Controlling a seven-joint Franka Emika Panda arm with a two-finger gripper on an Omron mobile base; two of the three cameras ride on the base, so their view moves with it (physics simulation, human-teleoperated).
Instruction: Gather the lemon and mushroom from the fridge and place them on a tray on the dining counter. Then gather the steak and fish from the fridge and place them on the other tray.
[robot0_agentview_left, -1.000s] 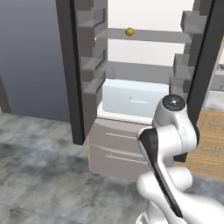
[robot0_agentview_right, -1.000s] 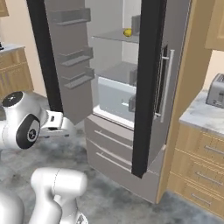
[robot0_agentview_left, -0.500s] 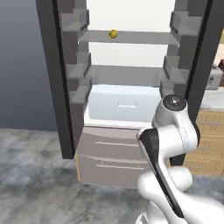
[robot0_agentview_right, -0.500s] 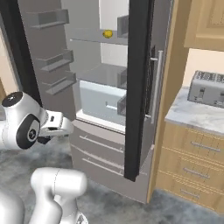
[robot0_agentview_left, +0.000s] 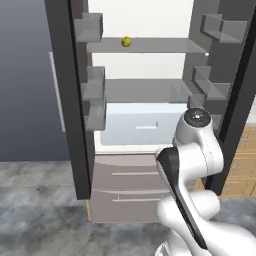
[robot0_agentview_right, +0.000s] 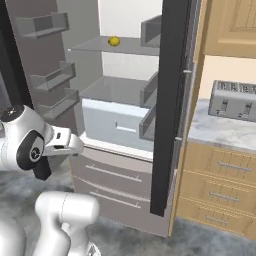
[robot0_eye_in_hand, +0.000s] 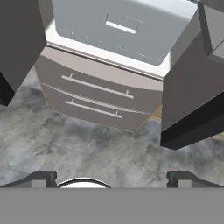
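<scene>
Left base view: taken from behind and left of the white robot arm, facing squarely into the tall grey steel fridge with both doors open, at close range. Right base view: taken from behind and right of the arm, looking obliquely leftward into the same fridge interior. Both share the shelves, the pale crisper box and the small yellow-green lemon. Hand view: points steeply downward at the fridge's two bottom drawers and the mottled grey floor.

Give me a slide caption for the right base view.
Open brushed-grey steel fridge with a small yellow lemon on its upper glass shelf, white robot arm waiting below.
</scene>
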